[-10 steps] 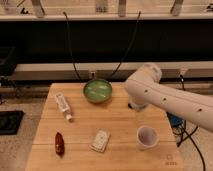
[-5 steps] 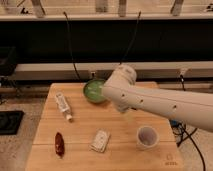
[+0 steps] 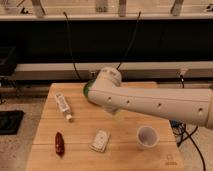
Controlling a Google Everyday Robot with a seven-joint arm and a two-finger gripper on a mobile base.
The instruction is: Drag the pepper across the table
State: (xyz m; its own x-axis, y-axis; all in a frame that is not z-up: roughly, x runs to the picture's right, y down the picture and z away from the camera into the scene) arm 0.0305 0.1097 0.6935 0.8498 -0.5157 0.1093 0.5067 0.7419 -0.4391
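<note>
Arm (image 3: 150, 102) has swung left since the earlier frame: its rounded end now sits over the far-middle of the table (image 3: 125, 162) and covers most of the green bowl (image 3: 88, 90). Nothing on the table has shifted.

The gripper is hidden behind that arm link, somewhere about the far-middle, so you can't tell whether it's open or closed. Confirm before you descend.

The pepper (image 3: 59, 143) lies near-left, well apart from the arm, untouched, close to the left edge.

Risks as I see them:
- The white tube (image 3: 63, 106) lies between the arm and the pepper. A low, straight approach would likely clip it.
- The pepper is slim and tapered. An off-centre press could roll or spin it out from under the contact.
- A drag to the left would push it off the edge. To the right, the white packet (image 3: 100, 140) is near the path, with the cup (image 3: 147, 137) further along.
</note>
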